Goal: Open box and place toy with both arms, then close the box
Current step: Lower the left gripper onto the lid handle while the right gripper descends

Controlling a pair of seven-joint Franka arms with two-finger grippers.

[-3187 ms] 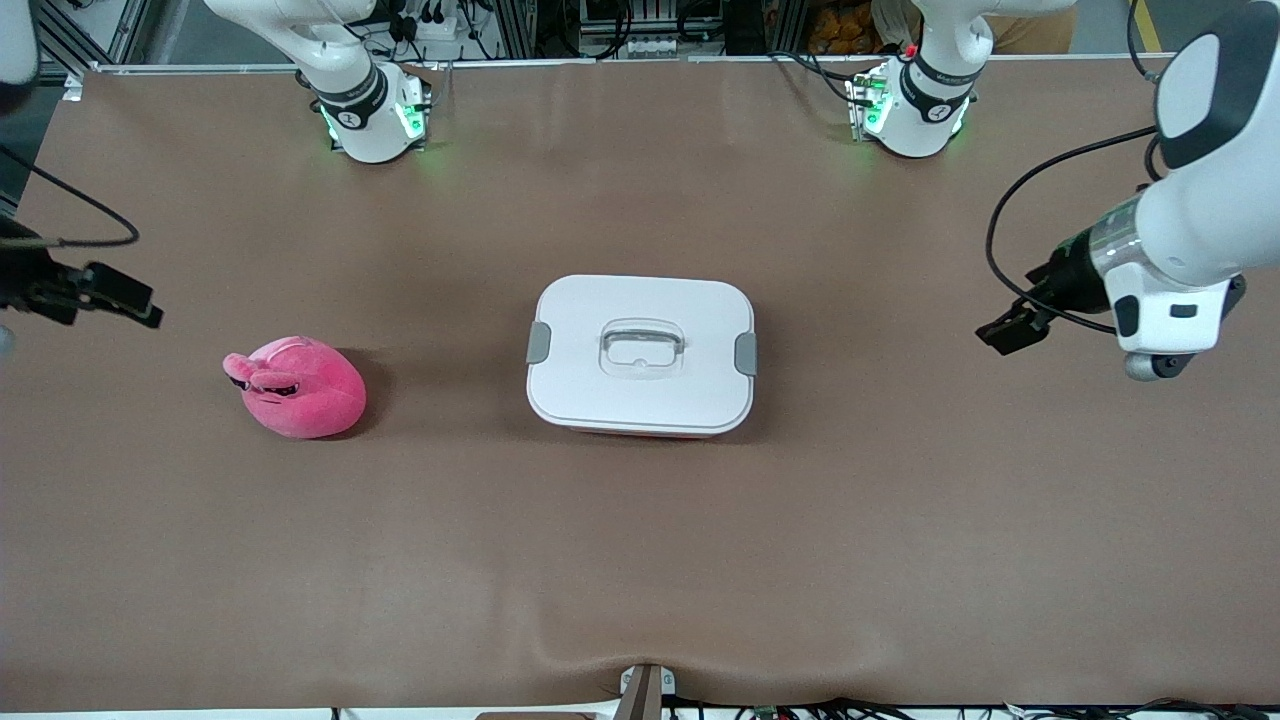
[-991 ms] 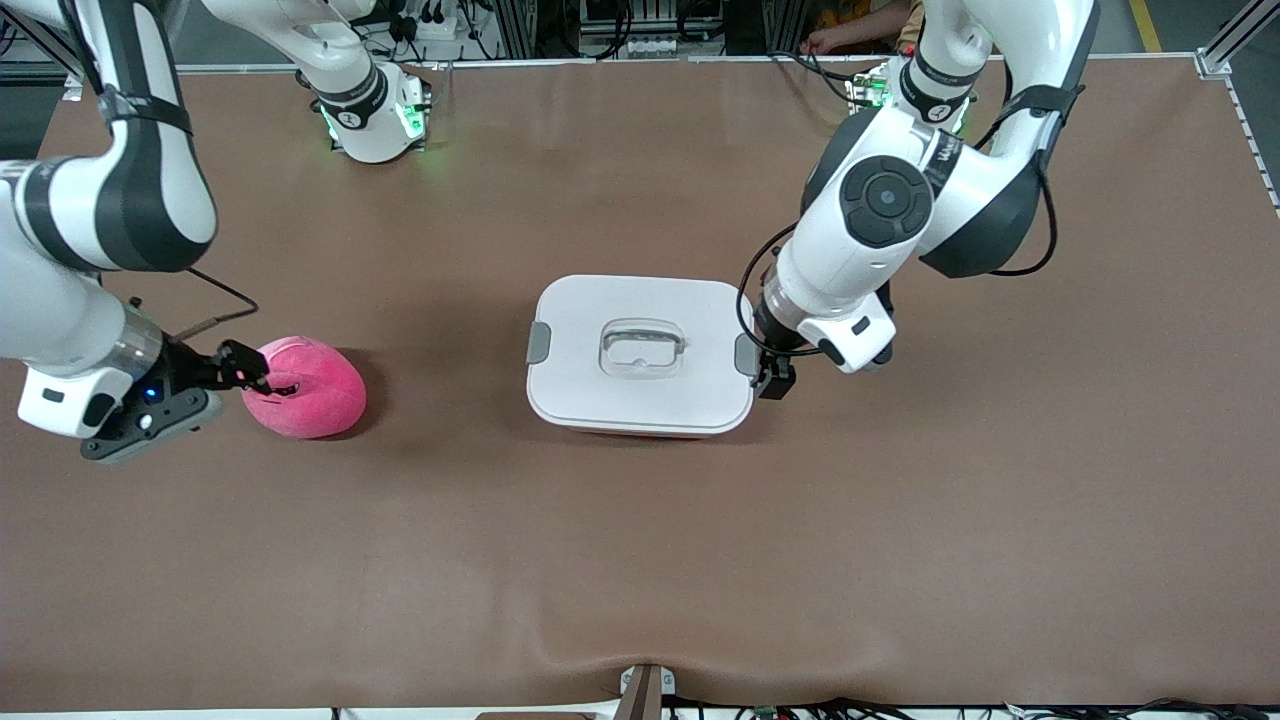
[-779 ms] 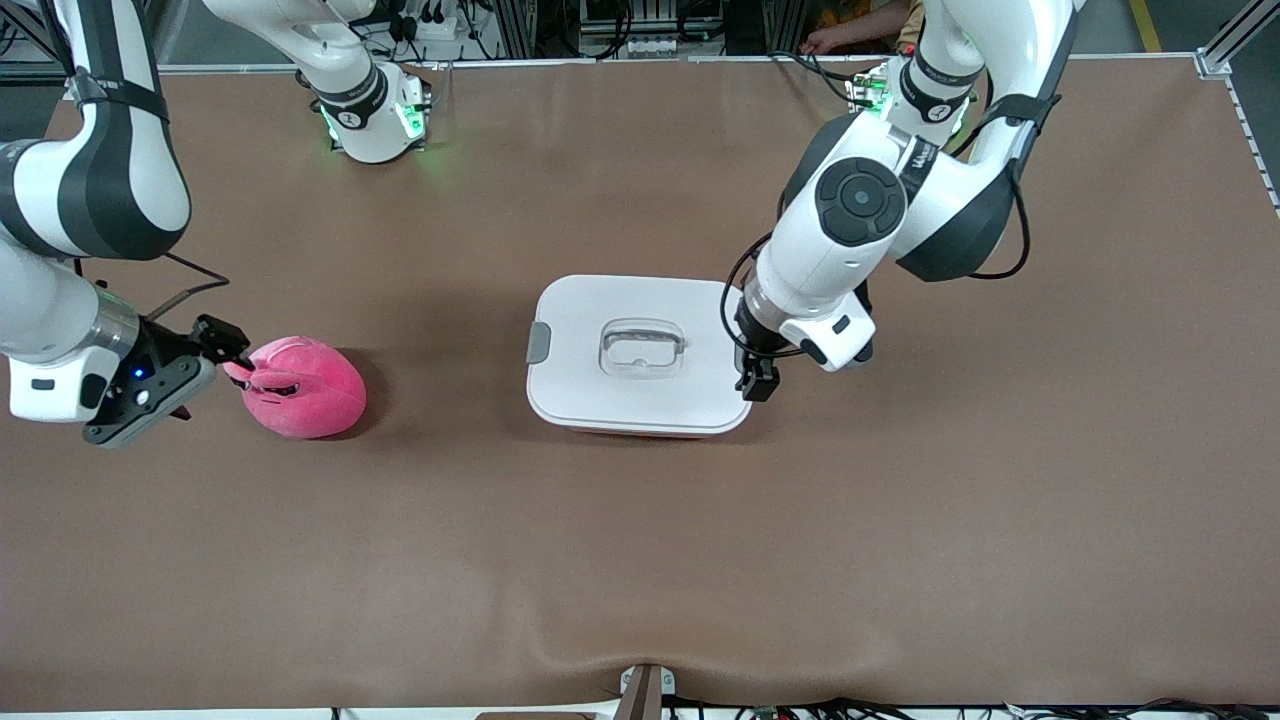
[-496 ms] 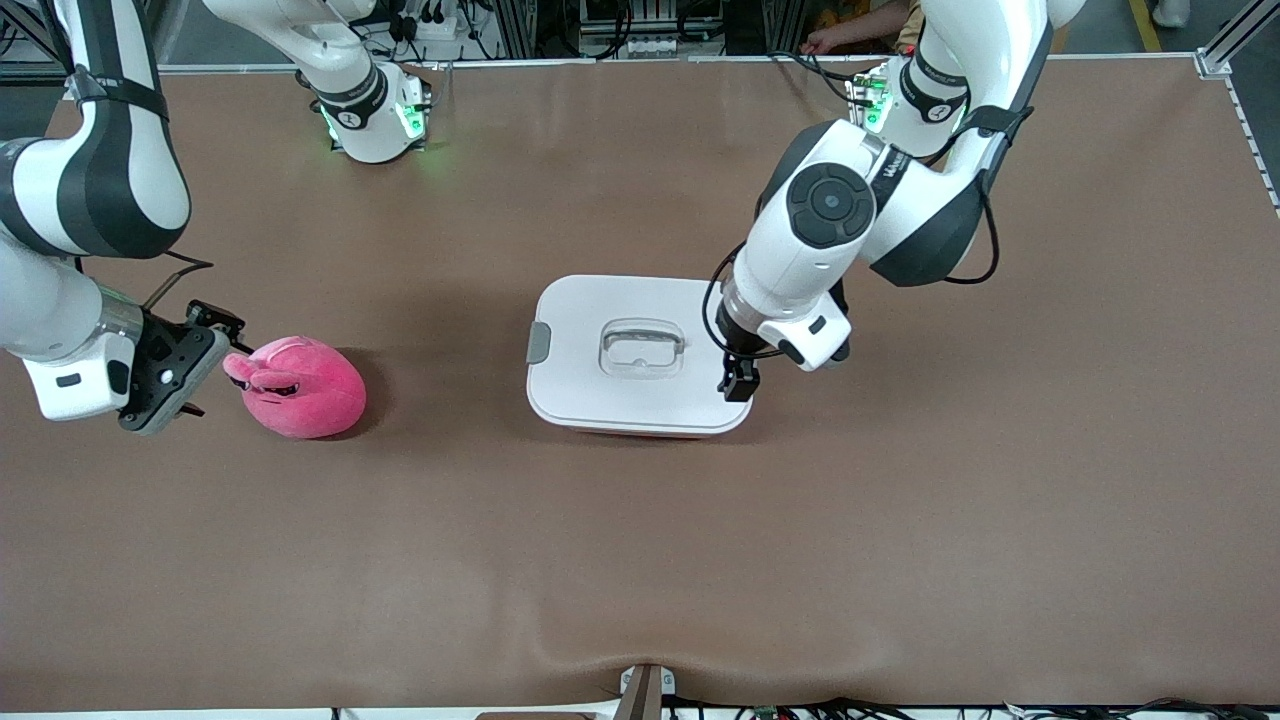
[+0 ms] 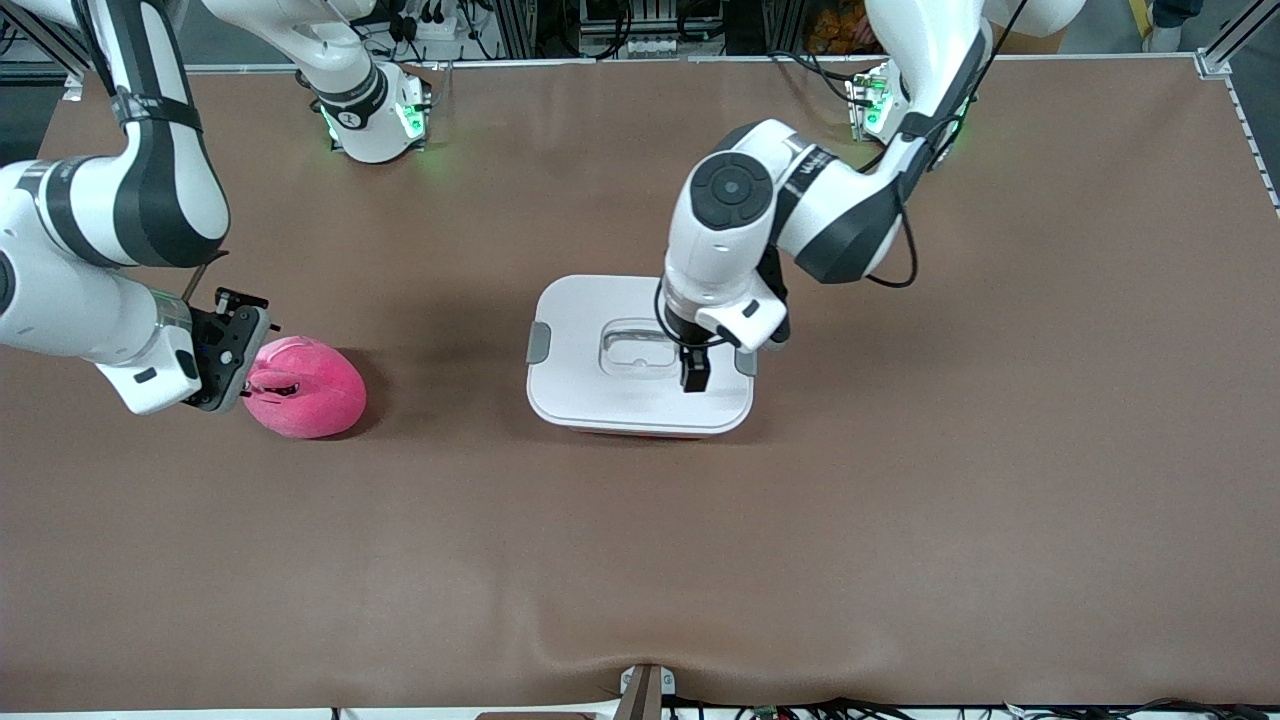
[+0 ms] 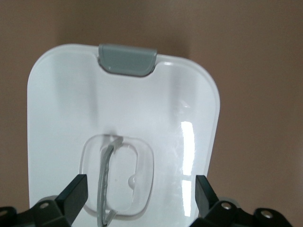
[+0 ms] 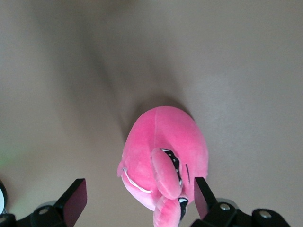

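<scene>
Looking across the brown table [image 5: 900, 500], I see only the box [image 5: 640, 400] at mid-table with its white lid [image 5: 580, 380] shut and both grey clips [image 5: 538, 343] down, and the pink toy [image 5: 305, 388] lying well apart toward the right arm's end. My left gripper [image 5: 693, 372] hangs over the lid beside the clear recessed handle [image 6: 118, 177], fingers [image 6: 73, 194] spread wide and holding nothing. My right gripper [image 5: 238, 345] is over the toy's eared end, its fingers [image 7: 73, 196] also wide apart on either side of the plush, empty.
</scene>
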